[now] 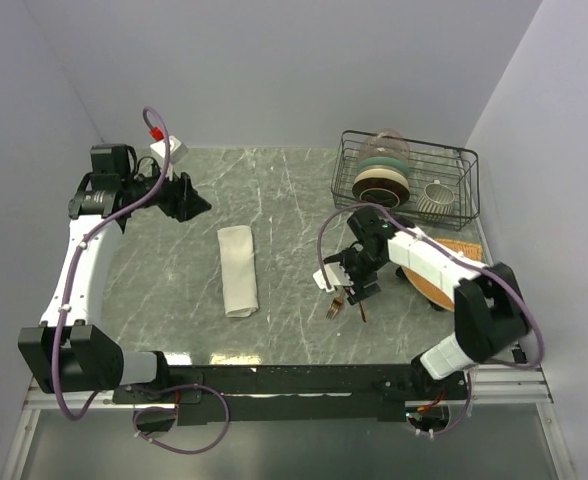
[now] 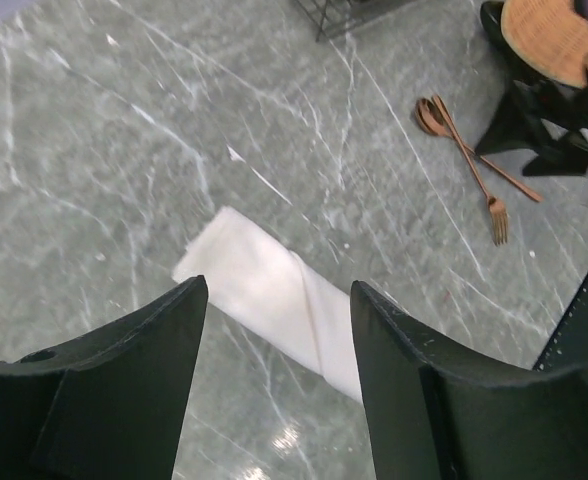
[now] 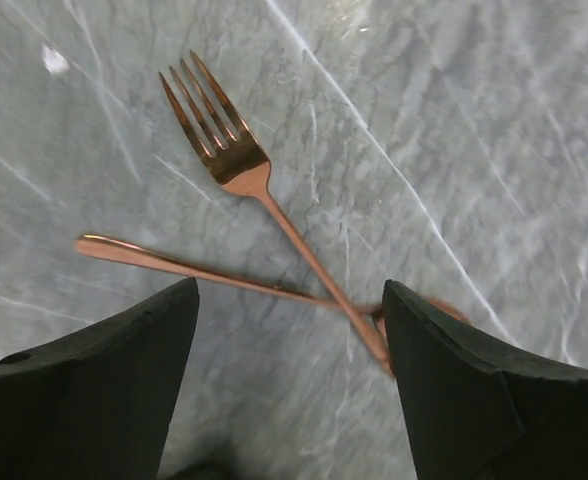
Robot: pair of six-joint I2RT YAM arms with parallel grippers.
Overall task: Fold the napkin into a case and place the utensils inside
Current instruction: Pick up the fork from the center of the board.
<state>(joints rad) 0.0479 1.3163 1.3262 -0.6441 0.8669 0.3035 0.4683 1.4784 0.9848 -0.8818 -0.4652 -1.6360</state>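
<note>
The cream-white cloth napkin [image 1: 239, 270] lies folded into a narrow case mid-way across the grey-green marble table [image 1: 294, 195], well apart from the crossed copper-coloured metal fork [image 3: 284, 215] and spoon [image 3: 194, 268]. The right gripper [image 3: 289, 290] hovers over them, fingers spread wide, holding nothing. It would best close where the handles cross. The left gripper [image 2: 279, 285], likewise spread and empty, could steady the case.

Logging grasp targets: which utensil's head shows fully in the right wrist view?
The fork: its tines lie clear; the bowl of the spoon is mostly hidden behind the right tool.
</note>
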